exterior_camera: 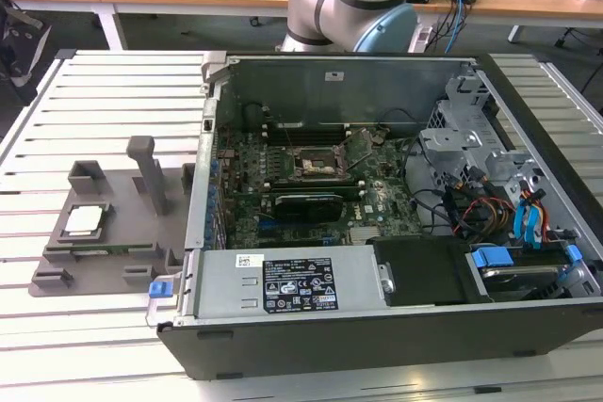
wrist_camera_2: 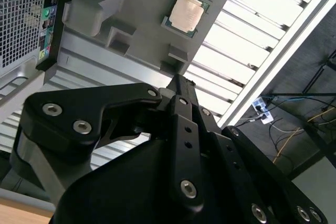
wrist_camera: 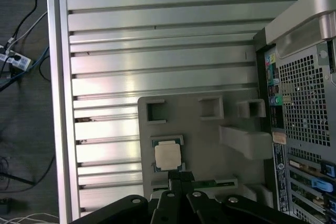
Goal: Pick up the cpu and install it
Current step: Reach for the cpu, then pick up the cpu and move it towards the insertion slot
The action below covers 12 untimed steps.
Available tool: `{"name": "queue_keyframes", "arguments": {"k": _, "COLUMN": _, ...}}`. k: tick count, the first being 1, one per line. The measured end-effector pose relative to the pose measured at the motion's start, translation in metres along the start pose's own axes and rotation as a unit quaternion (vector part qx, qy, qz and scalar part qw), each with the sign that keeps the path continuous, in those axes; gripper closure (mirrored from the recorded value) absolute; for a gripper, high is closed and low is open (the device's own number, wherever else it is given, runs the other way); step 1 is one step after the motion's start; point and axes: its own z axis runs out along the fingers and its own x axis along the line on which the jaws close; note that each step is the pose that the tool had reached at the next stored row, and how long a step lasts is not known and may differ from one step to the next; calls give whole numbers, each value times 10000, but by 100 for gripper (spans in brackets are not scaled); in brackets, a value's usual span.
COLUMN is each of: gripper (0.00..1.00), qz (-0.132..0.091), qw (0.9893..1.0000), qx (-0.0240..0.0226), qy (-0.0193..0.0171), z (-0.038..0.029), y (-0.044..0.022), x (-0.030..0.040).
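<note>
The cpu (wrist_camera: 167,156) is lying flat, metal side up, in its pocket on the grey fixture plate (wrist_camera: 210,135), out on the slatted table (exterior_camera: 104,91) beside the open computer case (exterior_camera: 377,327). My gripper (wrist_camera: 180,178) hangs over the plate, clear of the chip, with its fingers pinched together on nothing. My guess is it's light and stiff but slick on top and fragile underneath, so I'd grab it by two opposite edges of the rim, gently, and keep it level.
</note>
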Motion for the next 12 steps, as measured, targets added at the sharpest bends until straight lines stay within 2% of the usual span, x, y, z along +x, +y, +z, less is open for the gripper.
{"name": "queue_keyframes", "arguments": {"k": 12, "gripper": 89, "qz": 0, "qw": 10000, "qx": 0, "qy": 0, "z": -1, "y": -1, "x": 14}}
